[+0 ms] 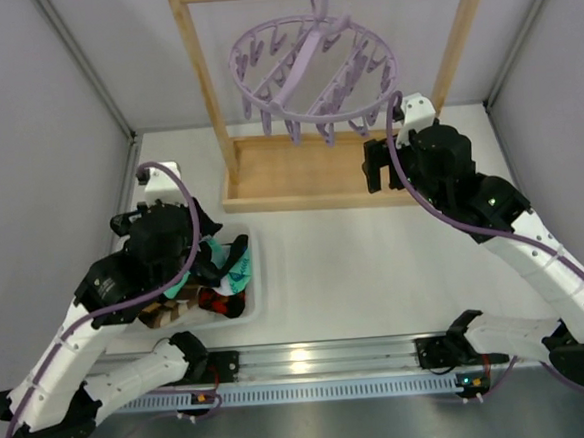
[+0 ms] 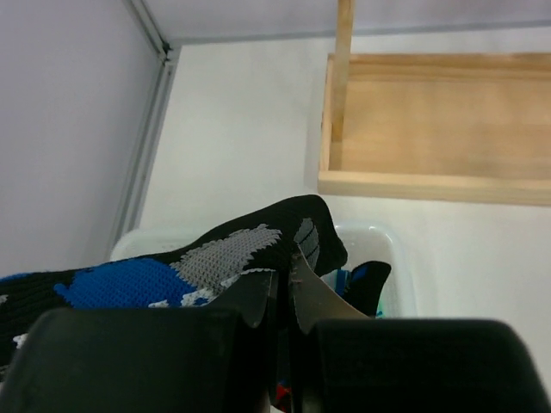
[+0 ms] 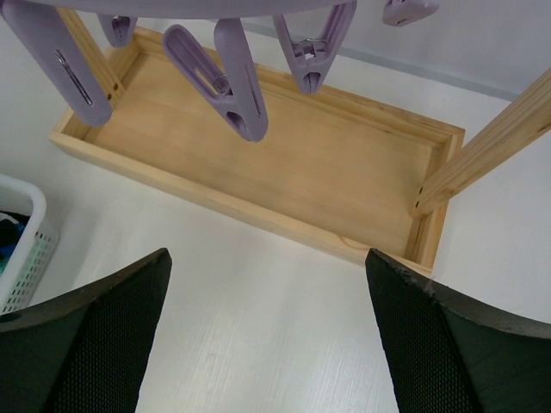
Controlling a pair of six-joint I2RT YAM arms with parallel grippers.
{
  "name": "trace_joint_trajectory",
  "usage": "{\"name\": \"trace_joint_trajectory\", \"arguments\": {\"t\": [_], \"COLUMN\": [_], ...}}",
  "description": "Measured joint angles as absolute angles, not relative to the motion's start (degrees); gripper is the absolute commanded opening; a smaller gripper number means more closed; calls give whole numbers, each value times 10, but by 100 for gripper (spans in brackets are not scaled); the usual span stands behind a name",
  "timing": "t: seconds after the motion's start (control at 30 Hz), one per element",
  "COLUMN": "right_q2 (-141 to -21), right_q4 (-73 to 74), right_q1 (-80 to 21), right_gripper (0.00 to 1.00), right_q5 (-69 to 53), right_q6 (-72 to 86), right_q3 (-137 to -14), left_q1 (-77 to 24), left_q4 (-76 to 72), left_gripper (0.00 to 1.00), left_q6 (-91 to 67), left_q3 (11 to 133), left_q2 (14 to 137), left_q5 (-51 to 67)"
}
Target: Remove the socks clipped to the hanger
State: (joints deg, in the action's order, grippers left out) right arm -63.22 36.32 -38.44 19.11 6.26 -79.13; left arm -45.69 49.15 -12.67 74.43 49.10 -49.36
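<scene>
The lilac ring hanger (image 1: 312, 77) hangs by its hook from the wooden rack's top bar, and no sock shows on its clips (image 3: 232, 82). My left gripper (image 2: 284, 280) is shut on a black sock (image 2: 224, 254) with grey and blue patches, and holds it over the white basket (image 2: 379, 237). In the top view the left gripper (image 1: 209, 257) sits above a pile of socks (image 1: 216, 284) in the basket: mint-green, black and brown-orange patterned. My right gripper (image 3: 267, 258) is open and empty. It hovers over the table just below the hanger's right side (image 1: 376, 165).
The light wooden rack (image 1: 300, 183) has a shallow tray base (image 3: 284, 163) and two uprights at its left and right ends. The white basket's rim (image 1: 254, 272) is at the left, close to the left arm. Grey walls close in both sides.
</scene>
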Motion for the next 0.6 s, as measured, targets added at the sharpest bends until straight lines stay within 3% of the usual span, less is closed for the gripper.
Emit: {"name": "trace_joint_trajectory", "arguments": {"t": [0.23, 0.37, 0.6], "right_q2": [-631, -629, -607], "right_q4": [355, 351, 333], "right_q1": [-384, -384, -384], "right_gripper": [90, 91, 91], "right_q5": [179, 172, 156], "right_q6": [63, 63, 67], "right_q3": [-778, -771, -746], "left_q1": [-435, -423, -397], "left_q4": [537, 566, 564], "left_gripper": [0, 0, 0], "left_q6": [-214, -268, -409], "left_q3": [615, 602, 549], "left_q2": [533, 598, 585], "left_q5": [-409, -381, -362]}}
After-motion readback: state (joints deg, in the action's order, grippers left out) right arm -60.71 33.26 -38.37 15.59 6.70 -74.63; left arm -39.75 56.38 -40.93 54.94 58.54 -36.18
